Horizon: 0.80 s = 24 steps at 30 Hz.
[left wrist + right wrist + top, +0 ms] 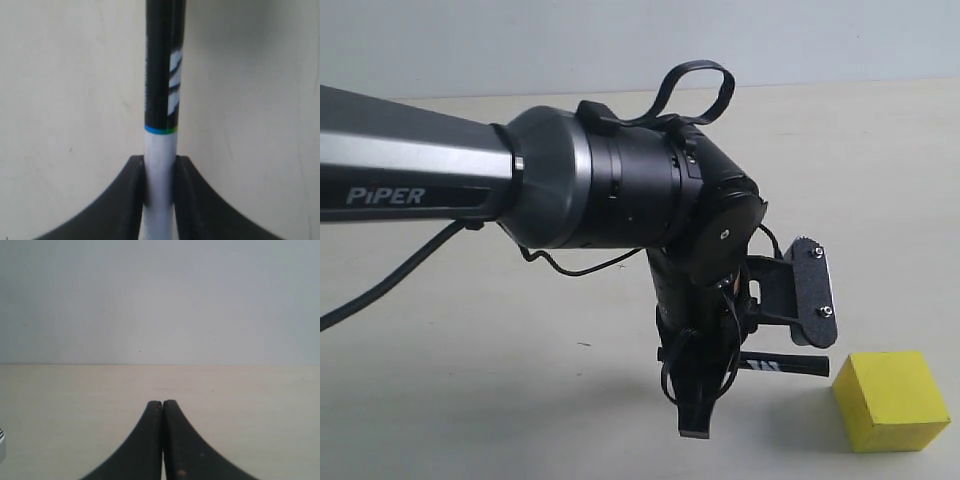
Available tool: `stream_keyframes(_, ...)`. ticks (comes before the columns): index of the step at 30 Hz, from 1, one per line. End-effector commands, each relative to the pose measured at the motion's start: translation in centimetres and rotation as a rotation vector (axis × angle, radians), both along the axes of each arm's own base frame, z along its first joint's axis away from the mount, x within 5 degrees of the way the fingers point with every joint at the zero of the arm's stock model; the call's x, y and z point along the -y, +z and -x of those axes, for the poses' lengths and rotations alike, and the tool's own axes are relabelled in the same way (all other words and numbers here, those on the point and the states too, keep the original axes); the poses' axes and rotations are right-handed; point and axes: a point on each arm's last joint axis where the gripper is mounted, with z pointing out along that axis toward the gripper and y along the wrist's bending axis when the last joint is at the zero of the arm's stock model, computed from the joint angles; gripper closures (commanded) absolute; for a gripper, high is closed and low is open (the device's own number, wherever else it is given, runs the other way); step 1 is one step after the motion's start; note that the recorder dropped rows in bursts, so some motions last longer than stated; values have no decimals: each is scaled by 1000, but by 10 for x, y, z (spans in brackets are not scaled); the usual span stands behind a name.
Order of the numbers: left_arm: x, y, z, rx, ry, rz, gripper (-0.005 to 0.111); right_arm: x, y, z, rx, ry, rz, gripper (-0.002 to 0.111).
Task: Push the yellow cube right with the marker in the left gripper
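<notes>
In the exterior view my left gripper hangs just above the table on the black arm marked "PiPER". It is shut on the marker, which lies level with its black, logo-marked half pointing right. The marker's end stops just short of the yellow cube, near the cube's upper left edge; I cannot tell whether they touch. In the left wrist view the left gripper clamps the marker on its white barrel, and the cube is out of view. My right gripper is shut on nothing and faces a bare table and wall.
The beige table spreads all round the arm and the cube. A black cable trails from the arm at the left. A small pale object shows at the edge of the right wrist view.
</notes>
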Motion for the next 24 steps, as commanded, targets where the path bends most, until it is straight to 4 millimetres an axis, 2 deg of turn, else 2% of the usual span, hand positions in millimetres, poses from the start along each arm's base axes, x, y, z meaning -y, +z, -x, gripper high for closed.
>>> stream_keyframes(1, 3, -6, 2, -11, 4, -3, 107, 0, -1, 0, 5, 1, 2, 108)
stream_keyframes(8, 17, 7, -2, -12, 28, 85, 107, 0, -1, 0, 5, 1, 2, 108)
stream_keyframes(15, 17, 1, -5, -1, 24, 78, 107, 0, -1, 0, 5, 1, 2, 108)
stream_keyframes(21, 11, 31, -10, 34, 49, 144, 107, 0, -1, 0, 5, 1, 2, 108)
stream_keyframes(23, 6, 31, -8, 36, 26, 76, 107, 0, -1, 0, 5, 1, 2, 108)
stream_keyframes(24, 4, 23, -5, 9, 21, 14, 107, 0, -1, 0, 5, 1, 2, 108)
